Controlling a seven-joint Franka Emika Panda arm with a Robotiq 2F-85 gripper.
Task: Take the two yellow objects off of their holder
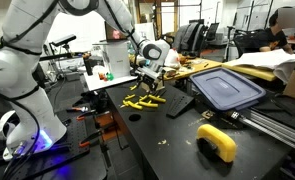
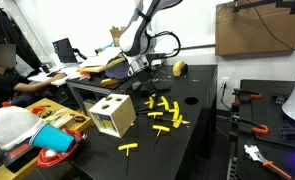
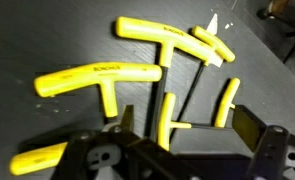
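A lab; black workbench, desk monitor, person working.

Counter: black and flat.
Middle: yellow T-shaped tools, just beside a dark tray.
Also lying there: blue-grey lid, curved yellow-and-black thing.

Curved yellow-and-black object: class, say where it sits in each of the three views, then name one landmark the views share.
In an exterior view: the curved yellow-and-black object lies lower right, on the near part of the table.
In an exterior view: it is small, upper middle, at the table's far side.
Wrist view: not in it.
Shared landmark: the yellow T-handled tools.
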